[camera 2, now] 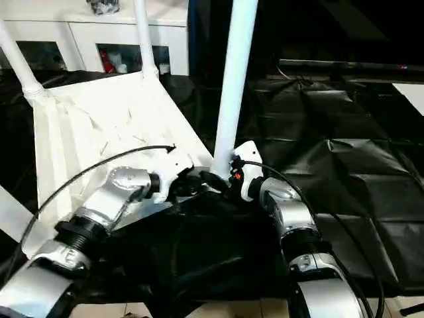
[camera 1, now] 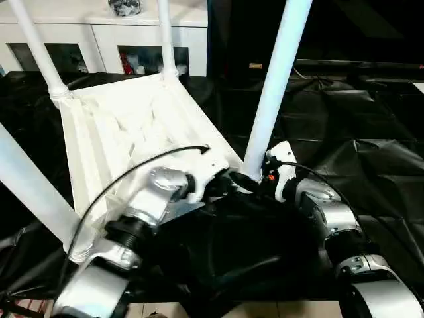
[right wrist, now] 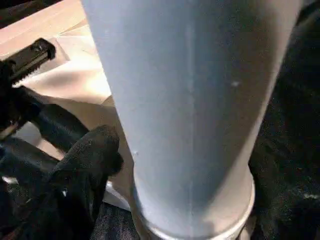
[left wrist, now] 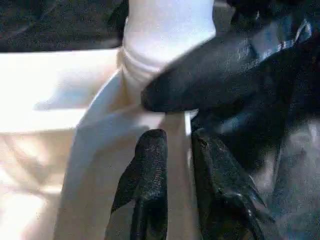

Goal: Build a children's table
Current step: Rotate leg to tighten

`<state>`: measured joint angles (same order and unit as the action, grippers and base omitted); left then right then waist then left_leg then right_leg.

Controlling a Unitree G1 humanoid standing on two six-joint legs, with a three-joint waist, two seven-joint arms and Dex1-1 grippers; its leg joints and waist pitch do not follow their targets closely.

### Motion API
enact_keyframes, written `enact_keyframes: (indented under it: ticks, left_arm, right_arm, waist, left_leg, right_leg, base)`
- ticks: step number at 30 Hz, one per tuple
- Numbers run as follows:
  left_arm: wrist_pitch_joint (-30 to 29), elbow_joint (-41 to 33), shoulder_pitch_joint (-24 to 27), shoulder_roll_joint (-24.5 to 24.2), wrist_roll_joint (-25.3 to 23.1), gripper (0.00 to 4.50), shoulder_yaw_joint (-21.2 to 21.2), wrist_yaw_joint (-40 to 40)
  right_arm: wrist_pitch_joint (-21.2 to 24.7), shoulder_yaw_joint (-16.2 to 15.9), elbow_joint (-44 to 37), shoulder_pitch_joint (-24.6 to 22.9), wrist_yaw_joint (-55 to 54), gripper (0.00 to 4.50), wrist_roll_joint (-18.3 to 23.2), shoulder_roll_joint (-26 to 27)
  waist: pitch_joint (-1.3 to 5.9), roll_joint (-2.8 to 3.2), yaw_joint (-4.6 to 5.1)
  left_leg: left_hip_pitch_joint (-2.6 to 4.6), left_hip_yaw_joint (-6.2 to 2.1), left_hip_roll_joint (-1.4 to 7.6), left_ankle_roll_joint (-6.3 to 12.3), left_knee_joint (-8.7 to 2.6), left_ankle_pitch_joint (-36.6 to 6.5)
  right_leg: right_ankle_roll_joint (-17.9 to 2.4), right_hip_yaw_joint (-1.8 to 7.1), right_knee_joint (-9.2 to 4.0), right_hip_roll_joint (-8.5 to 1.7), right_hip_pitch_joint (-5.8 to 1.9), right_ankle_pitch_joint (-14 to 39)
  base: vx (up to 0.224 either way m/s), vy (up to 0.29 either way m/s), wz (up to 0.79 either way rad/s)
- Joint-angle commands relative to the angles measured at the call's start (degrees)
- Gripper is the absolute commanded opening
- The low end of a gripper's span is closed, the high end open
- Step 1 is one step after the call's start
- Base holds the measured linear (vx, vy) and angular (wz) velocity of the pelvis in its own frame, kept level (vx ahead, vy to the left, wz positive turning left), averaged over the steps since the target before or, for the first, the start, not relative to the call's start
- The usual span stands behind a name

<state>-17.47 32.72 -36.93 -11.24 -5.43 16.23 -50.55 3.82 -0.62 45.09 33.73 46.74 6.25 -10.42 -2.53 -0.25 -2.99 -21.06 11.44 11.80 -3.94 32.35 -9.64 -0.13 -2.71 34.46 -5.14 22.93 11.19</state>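
Left eye view has the children's table top (camera 1: 132, 126) lying upside down at centre-left on black sheeting (camera 1: 371, 165), so its sockets face up for legs. Four legs stand in corners; the near right leg (camera 1: 275, 86) rises from the corner at centre. Right gripper (camera 1: 255, 180) sits at that leg's base, jaws spread wide around it, likely seating it. Left gripper (left wrist: 175, 165) steadies the top's rim beside it, jaws narrowly parted

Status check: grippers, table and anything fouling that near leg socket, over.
Left gripper slightly open over the tabletop rim. Right gripper open around the near leg base. Four legs socketed. Nothing fouling.
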Motion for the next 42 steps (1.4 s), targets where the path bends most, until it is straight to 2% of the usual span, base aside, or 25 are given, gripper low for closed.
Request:
enact_keyframes:
  ticks: [1, 5, 6, 7, 11, 12, 15, 16, 18, 24, 25, 29, 30, 32, 35, 36, 38, 39, 40, 42]
  left_arm:
    - [-2.12, -2.04, 1.31, -2.11, -1.07, 0.91, 0.04, -0.11]
    - [-4.23, -5.84, 2.94, -3.49, -0.77, 0.91, 0.14, -1.01]
    - [-4.62, -6.71, 3.43, -3.73, -0.68, 0.91, 0.15, -1.23]
    - [-4.62, -6.71, 3.43, -3.73, -0.68, 0.91, 0.15, -1.23]
    - [-4.7, -6.85, 4.38, -3.25, 0.31, 0.91, 0.29, -1.09]
    - [-4.58, -6.58, 4.47, -3.11, 0.39, 0.64, 0.56, -0.96]
    - [-4.49, -5.15, 4.06, -2.41, 0.93, 0.48, 0.37, -0.55]
    - [-4.47, -4.79, 3.92, -2.41, 0.98, 0.37, 0.48, -0.88]
    - [-4.62, -4.49, 3.8, -2.54, 1.08, 0.16, 0.68, -1.55]
    - [-4.57, -4.49, 4.06, -3.64, 1.9, 0.03, 1.37, -4.33]
    - [-4.15, -4.46, 4.14, -3.85, 2.05, 0.01, 1.57, -5.0]
    - [-2.24, -4.36, 4.43, -4.43, 2.76, 0.0, 1.92, -7.22]
    - [-1.39, -4.45, 4.56, -4.7, 3.14, 0.0, 2.02, -8.43]
    - [1.28, -4.93, 5.0, -5.55, 4.48, 0.0, 2.26, -12.15]
    - [5.13, -5.76, 5.64, -6.82, 6.47, 0.0, 2.64, -17.6]
    - [6.06, -5.91, 5.73, -7.67, 6.94, 0.0, 2.96, -19.81]
    - [6.93, -5.81, 5.71, -8.26, 7.11, 0.0, 3.21, -21.2]
    - [7.4, -5.5, 5.6, -8.76, 7.19, 0.0, 3.35, -22.27]
    - [7.4, -5.5, 5.6, -8.76, 7.19, 0.0, 3.35, -22.27]
    - [8.26, -4.93, 5.4, -9.2, 7.39, 0.0, 3.32, -23.48]
  right_arm:
    - [2.12, -1.79, 1.01, -2.03, 0.7, 3.92, -0.89, -0.28]
    - [2.21, -1.8, 1.05, -2.12, 1.08, 3.92, -0.89, -0.33]
    - [2.21, -1.86, 0.94, -2.23, 1.14, 3.92, -0.9, -0.33]
    - [2.21, -1.86, 0.94, -2.23, 1.14, 3.92, -0.9, -0.33]
    - [2.31, -2.07, 0.57, -2.47, 1.42, 3.92, -0.84, -0.27]
    - [2.35, -2.13, 0.47, -2.5, 1.52, 3.92, -0.84, -0.27]
    - [2.5, -2.24, 0.01, -2.65, 2.07, 3.92, -0.73, -0.45]
    - [2.58, -2.26, -0.23, -2.77, 2.21, 3.92, -0.71, -0.54]
    - [2.57, -2.3, -0.5, -2.98, 2.4, 3.92, -0.71, -0.72]
    - [2.25, -2.35, -1.15, -3.43, 3.57, 3.92, -0.65, -1.53]
    - [2.3, -2.25, -1.16, -3.35, 4.3, 4.1, -0.35, -1.69]
    - [3.31, -2.03, -2.15, -3.21, 7.21, 4.31, 0.87, -2.63]
    - [3.66, -2.23, -2.78, -3.31, 8.42, 4.45, 1.09, -3.09]
    - [3.65, -3.65, -4.85, -4.05, 11.9, 4.45, 0.88, -4.55]
    - [2.66, -5.94, -8.05, -5.49, 17.26, 4.45, 0.67, -6.64]
    - [2.75, -7.15, -9.78, -6.23, 20.31, 4.45, 0.79, -7.83]
    - [2.8, -7.9, -10.82, -6.67, 22.21, 4.45, 0.86, -8.61]
    - [2.86, -8.53, -11.41, -6.92, 23.74, 4.45, 0.83, -9.21]
    - [2.86, -8.53, -11.41, -6.92, 23.74, 4.45, 0.83, -9.21]
    - [2.97, -9.31, -11.78, -7.1, 25.23, 4.45, 0.62, -9.82]
  waist:
    - [3.31, 0.45, -0.25]
    - [3.27, 0.57, -0.08]
    - [3.23, 0.27, -0.03]
    - [3.27, 0.45, -0.11]
    - [3.31, 0.43, -0.14]
    - [3.36, 0.46, -0.15]
    - [3.36, 0.42, -0.24]
    - [3.34, 1.02, -0.39]
    - [3.37, 0.57, -0.39]
    - [3.42, 0.78, -0.5]
    - [3.42, 0.8, -0.51]
    - [3.32, 0.78, -0.55]
    - [3.31, 0.76, -0.62]
    - [3.37, 0.57, -0.73]
    - [3.42, 0.69, -1.08]
    - [3.48, 0.52, -1.29]
    - [3.5, 0.6, -1.88]
    - [3.48, 0.4, -2.12]
    - [3.42, 0.6, -2.28]
    - [3.28, 0.45, -2.28]
  left_leg:
    - [0.63, -0.77, 1.47, 2.25, -3.42, -13.85]
    - [0.71, -0.74, 1.46, 2.07, -3.44, -14.15]
    - [0.63, -0.72, 1.43, 2.1, -3.46, -14.24]
    - [0.66, -0.74, 1.42, 2.09, -3.43, -13.94]
    - [0.65, -0.68, 1.34, 2.26, -3.34, -13.14]
    - [0.64, -0.7, 1.34, 2.33, -3.31, -12.84]
    - [0.64, -0.61, 1.27, 2.5, -3.23, -12.65]
    - [0.77, -0.66, 1.31, 2.3, -3.24, -12.89]
    - [0.72, -0.65, 1.27, 2.22, -3.25, -13.27]
    - [0.67, -0.67, 1.25, 2.62, -3.19, -12.6]
    - [0.71, -0.66, 1.24, 2.6, -3.18, -12.85]
    - [0.75, -0.67, 1.29, 2.47, -3.29, -14.09]
    - [0.73, -0.65, 1.28, 2.4, -3.28, -14.25]
    - [0.67, -0.63, 1.33, 2.49, -3.24, -13.6]
    - [0.58, -0.57, 1.47, 3.08, -3.12, -12.43]
    - [0.73, -0.44, 1.45, 3.33, -3.01, -12.37]
    - [0.74, -0.4, 1.52, 3.92, -2.93, -11.45]
    - [0.85, -0.28, 1.56, 4.0, -2.9, -11.42]
    - [0.8, -0.33, 1.63, 3.79, -2.99, -11.49]
    - [0.77, -0.4, 1.59, 3.29, -3.1, -12.36]
  right_leg:
    - [-15.18, 1.73, -3.82, -2.61, -2.83, 5.39]
    - [-15.17, 1.73, -3.87, -2.52, -2.7, 5.9]
    - [-15.05, 1.72, -3.92, -2.49, -2.73, 6.26]
    - [-14.95, 1.76, -3.85, -2.52, -2.72, 6.24]
    - [-15.03, 1.76, -3.72, -2.42, -2.72, 4.9]
    - [-15.04, 1.75, -3.66, -2.43, -2.77, 4.49]
    - [-15.12, 1.76, -3.68, -2.44, -2.77, 4.32]
    - [-15.14, 1.77, -3.7, -2.45, -2.67, 4.53]
    - [-14.93, 1.75, -3.72, -2.4, -2.81, 4.6]
    - [-14.98, 1.68, -3.66, -2.38, -2.83, 4.04]
    - [-14.99, 1.66, -3.71, -2.39, -2.82, 4.44]
    - [-14.75, 1.66, -3.92, -2.38, -2.78, 6.42]
    - [-14.5, 1.64, -3.94, -2.34, -2.8, 6.91]
    - [-14.3, 1.66, -3.84, -2.36, -2.87, 6.61]
    - [-14.41, 1.63, -3.61, -2.41, -2.85, 5.2]
    - [-14.63, 1.58, -3.66, -2.28, -2.74, 5.04]
    - [-14.76, 1.65, -3.44, -2.32, -2.69, 4.19]
    - [-14.95, 1.69, -3.41, -2.32, -2.54, 4.15]
    - [-14.96, 1.68, -3.33, -2.39, -2.54, 4.56]
    - [-14.52, 1.66, -3.5, -2.44, -2.57, 6.43]
  base:
    - [0.0, 0.0, 0.0]
    - [0.0, 0.0, 0.0]
    - [0.0, 0.0, 0.0]
    - [0.0, 0.0, 0.0]
    - [0.0, 0.0, 0.0]
    - [0.0, 0.0, 0.0]
    - [0.0, 0.0, 0.0]
    - [0.0, 0.0, 0.0]
    - [0.0, 0.0, 0.0]
    - [0.0, 0.0, 0.0]
    - [0.0, 0.0, 0.0]
    - [0.0, 0.0, 0.0]
    - [0.0, 0.0, 0.0]
    - [0.0, 0.0, 0.0]
    - [0.0, 0.0, 0.0]
    - [0.0, 0.0, 0.0]
    - [0.0, 0.0, 0.0]
    - [0.0, 0.0, 0.0]
    - [0.0, 0.0, 0.0]
    - [0.0, 0.0, 0.0]
